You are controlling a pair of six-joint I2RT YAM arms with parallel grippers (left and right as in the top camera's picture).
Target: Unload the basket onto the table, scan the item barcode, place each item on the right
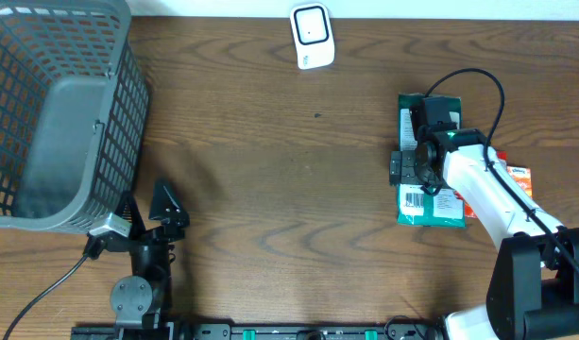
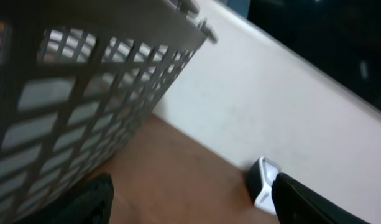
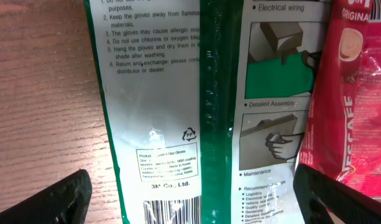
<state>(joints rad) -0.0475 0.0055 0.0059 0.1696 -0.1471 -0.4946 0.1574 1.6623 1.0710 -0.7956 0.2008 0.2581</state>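
Observation:
The item is a flat green-and-white glove packet lying on the table at the right, printed side up. Its barcode shows at the bottom edge of the right wrist view. My right gripper hovers directly over the packet, open wide, with one finger over bare wood on one side and the other over the far side; nothing is gripped. The white scanner stands at the table's back edge. My left gripper moves open beside the basket, pointing toward the scanner, empty.
A large grey plastic basket fills the back left corner, close to the left arm. A red coffee packet lies against the glove packet's right side, partly under the right arm.

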